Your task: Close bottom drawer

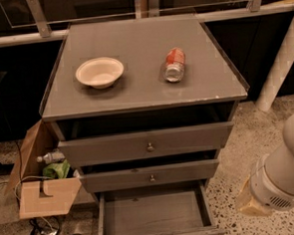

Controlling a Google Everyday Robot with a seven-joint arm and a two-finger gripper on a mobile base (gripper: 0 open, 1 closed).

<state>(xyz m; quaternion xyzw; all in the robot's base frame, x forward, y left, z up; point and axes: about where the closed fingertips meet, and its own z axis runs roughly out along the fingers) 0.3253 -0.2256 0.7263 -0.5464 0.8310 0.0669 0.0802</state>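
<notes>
Camera view: on the floor left of the cabinet (135, 92) stands an open cardboard box (42, 196) holding a plastic bottle (48, 157). On the cabinet top, a pale bowl (99, 71) sits toward the left edge and a can (174, 64) lies on its side toward the right edge. Below, the bottom drawer (153, 214) is pulled far out. Near the cabinet's lower right corner hangs the gripper (250, 205); open or closed, I cannot tell.
</notes>
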